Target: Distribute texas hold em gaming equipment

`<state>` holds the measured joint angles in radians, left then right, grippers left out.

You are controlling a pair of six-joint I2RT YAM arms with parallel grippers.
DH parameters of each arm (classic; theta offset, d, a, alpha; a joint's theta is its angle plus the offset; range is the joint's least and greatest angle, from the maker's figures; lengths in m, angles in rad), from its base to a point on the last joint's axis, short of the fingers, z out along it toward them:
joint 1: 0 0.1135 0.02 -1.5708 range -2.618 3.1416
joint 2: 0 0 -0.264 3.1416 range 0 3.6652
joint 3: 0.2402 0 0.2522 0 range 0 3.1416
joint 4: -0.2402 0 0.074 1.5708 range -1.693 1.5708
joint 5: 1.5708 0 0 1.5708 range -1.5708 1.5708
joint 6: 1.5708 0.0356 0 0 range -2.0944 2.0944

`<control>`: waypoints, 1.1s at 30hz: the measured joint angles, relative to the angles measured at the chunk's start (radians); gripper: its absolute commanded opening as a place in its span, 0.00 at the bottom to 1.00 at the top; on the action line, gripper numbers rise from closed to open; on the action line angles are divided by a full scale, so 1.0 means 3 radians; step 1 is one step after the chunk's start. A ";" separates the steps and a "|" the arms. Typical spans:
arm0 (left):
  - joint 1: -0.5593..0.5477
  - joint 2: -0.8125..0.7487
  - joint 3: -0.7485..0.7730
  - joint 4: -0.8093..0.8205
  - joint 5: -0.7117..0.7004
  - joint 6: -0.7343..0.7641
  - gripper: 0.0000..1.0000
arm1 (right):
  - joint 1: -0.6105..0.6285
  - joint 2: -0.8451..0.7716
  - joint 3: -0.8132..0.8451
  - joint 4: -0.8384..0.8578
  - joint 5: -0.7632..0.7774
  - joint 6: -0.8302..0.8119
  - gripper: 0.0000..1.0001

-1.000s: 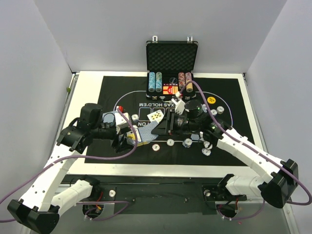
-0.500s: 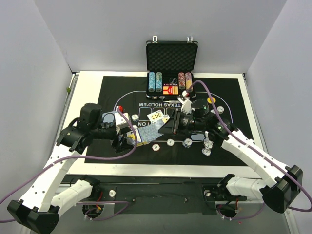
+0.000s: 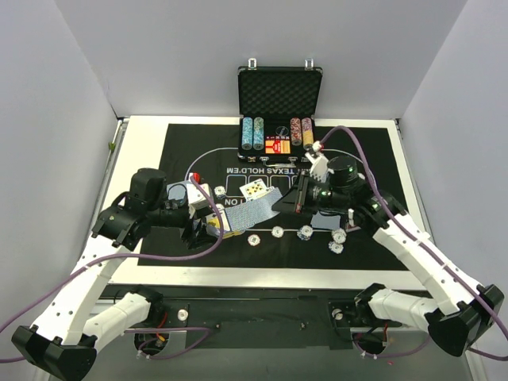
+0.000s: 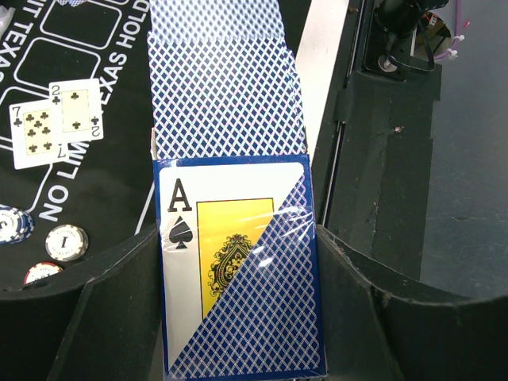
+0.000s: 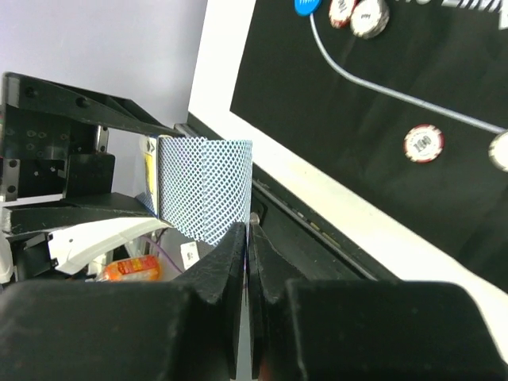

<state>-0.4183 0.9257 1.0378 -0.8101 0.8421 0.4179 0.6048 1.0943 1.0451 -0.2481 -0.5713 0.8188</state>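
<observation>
My left gripper (image 3: 208,226) is shut on a box of playing cards (image 4: 238,270), its face showing an ace of spades and a blue lattice. A blue-backed card (image 4: 226,87) sticks well out of the box's far end. My right gripper (image 3: 279,206) is shut on that card's (image 3: 255,210) far edge; in the right wrist view the card (image 5: 205,186) bows out from between the closed fingertips (image 5: 238,238). Two face-up club cards (image 3: 254,189) lie on the mat. Several poker chips (image 3: 305,232) sit in a row near the mat's front.
The open black case (image 3: 279,103) stands at the back with chip stacks (image 3: 252,132) and a card pack inside. A yellow button disc (image 3: 344,163) lies hidden under the right arm, and more chips (image 3: 353,181) lie in front of the arm. A blue disc (image 5: 306,5) shows in the right wrist view.
The right gripper closed on the blue-backed card and drew back to the right, sliding the card further out of the box. The left arm stayed put.
</observation>
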 measured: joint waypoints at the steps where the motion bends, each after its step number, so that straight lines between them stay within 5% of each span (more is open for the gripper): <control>1: 0.0000 -0.0001 0.0000 0.0001 0.0000 0.0000 0.00 | -0.0045 -0.0013 0.0052 -0.0071 0.0001 -0.0047 0.00; 11: 0.0000 -0.0015 0.0000 0.0011 0.0017 0.0000 0.00 | -0.0214 0.0295 0.0927 -0.0785 0.0718 -0.0740 0.00; 24: -0.0008 -0.0029 0.0000 0.0008 0.0024 0.0000 0.00 | 0.0384 0.2846 0.2237 -0.1532 0.3269 -0.1648 0.00; 33: -0.0019 -0.0033 0.0000 0.0008 0.0024 0.0000 0.00 | 0.0500 0.3609 0.2864 -0.1680 0.3994 -0.1862 0.00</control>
<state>-0.4240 0.9157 1.0378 -0.8078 0.8494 0.4179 0.7547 2.1769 1.9041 -0.7521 0.6270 0.2604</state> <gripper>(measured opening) 0.747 0.001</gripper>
